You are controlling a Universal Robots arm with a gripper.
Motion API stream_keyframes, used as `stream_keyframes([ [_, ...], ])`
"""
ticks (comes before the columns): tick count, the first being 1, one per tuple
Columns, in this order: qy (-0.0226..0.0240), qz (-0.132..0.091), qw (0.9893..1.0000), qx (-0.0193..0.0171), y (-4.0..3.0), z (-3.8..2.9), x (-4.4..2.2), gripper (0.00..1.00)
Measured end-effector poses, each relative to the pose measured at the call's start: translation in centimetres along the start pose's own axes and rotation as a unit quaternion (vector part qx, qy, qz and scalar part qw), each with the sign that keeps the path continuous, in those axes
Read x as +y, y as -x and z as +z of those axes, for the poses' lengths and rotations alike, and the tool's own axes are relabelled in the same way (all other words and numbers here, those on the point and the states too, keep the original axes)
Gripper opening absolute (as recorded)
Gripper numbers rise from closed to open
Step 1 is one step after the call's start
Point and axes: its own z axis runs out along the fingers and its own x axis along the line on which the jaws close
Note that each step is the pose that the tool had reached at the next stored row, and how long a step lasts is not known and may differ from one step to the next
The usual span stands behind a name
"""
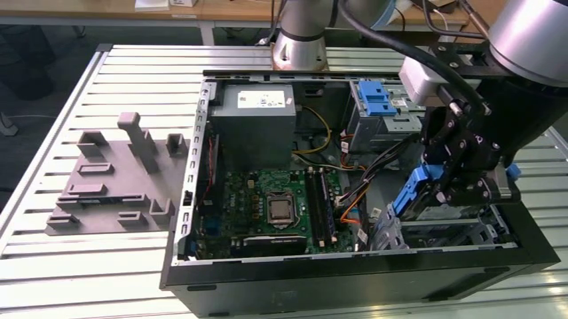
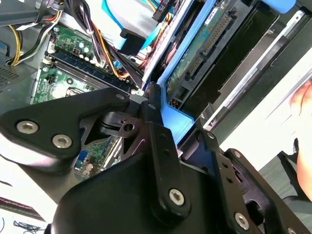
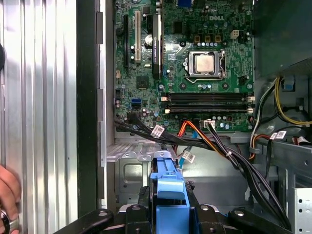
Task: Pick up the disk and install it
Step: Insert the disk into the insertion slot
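Slatted table (image 1: 80, 266). Open computer case (image 1: 337, 282) lying on it. Drive bay (image 1: 443, 229) at case's near corner, exterior view's right. Gripper (image 1: 463, 189) directly above bay, clamped on disk (image 1: 410, 193) by its blue frame. Disk on edge, long axis steep and slightly tilted, lower end at bay mouth.

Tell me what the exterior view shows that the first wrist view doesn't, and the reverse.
Exterior view: the grey fixture plate on the table at that view's left, and the arm's base beyond the case. First wrist view: a person's hand over the table, outside the case. Both: the motherboard and the tool shut on the disk.
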Motion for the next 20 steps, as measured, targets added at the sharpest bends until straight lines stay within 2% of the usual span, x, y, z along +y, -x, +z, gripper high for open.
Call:
stream_keyframes([
  [20, 0.0, 0.0, 1.0, 0.0001, -0.01, 1.27, -0.02, 0.37],
])
